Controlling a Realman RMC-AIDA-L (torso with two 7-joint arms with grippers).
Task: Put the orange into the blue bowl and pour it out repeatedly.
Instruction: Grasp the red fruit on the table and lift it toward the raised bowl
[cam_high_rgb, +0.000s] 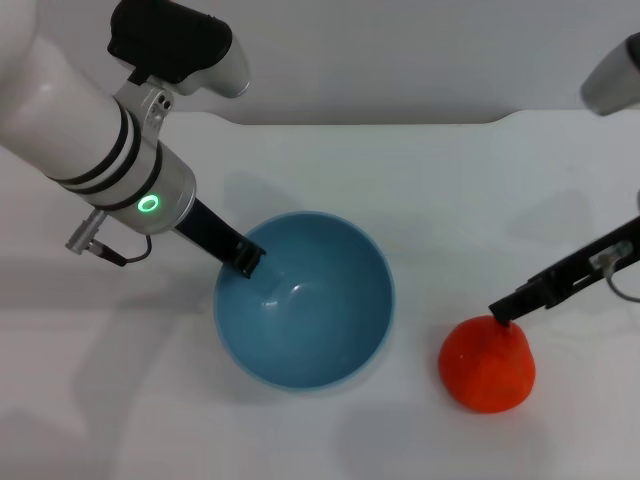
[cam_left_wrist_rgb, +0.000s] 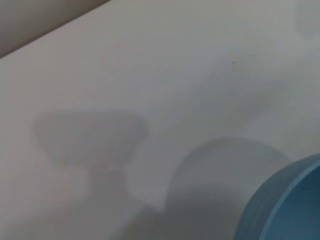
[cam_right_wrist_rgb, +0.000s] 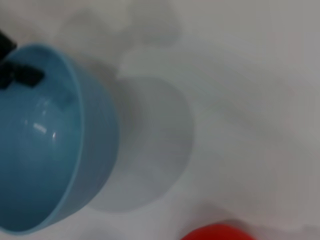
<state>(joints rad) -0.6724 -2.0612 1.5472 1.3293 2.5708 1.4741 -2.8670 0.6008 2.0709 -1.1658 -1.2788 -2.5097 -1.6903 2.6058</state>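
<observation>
The blue bowl (cam_high_rgb: 305, 300) sits mid-table with nothing inside it; it also shows in the left wrist view (cam_left_wrist_rgb: 290, 205) and the right wrist view (cam_right_wrist_rgb: 50, 140). My left gripper (cam_high_rgb: 247, 260) is shut above the bowl's far-left rim, its dark tips (cam_right_wrist_rgb: 20, 75) just inside the rim. The orange (cam_high_rgb: 487, 362) rests on the table to the right of the bowl, apart from it, and its top shows in the right wrist view (cam_right_wrist_rgb: 217, 232). My right gripper (cam_high_rgb: 500, 310) reaches in from the right, its tip at the fruit's upper right.
The white table (cam_high_rgb: 420, 180) ends at a far edge with a grey wall behind it. Nothing else stands on it. The left arm's white body (cam_high_rgb: 90, 130) hangs over the table's far left.
</observation>
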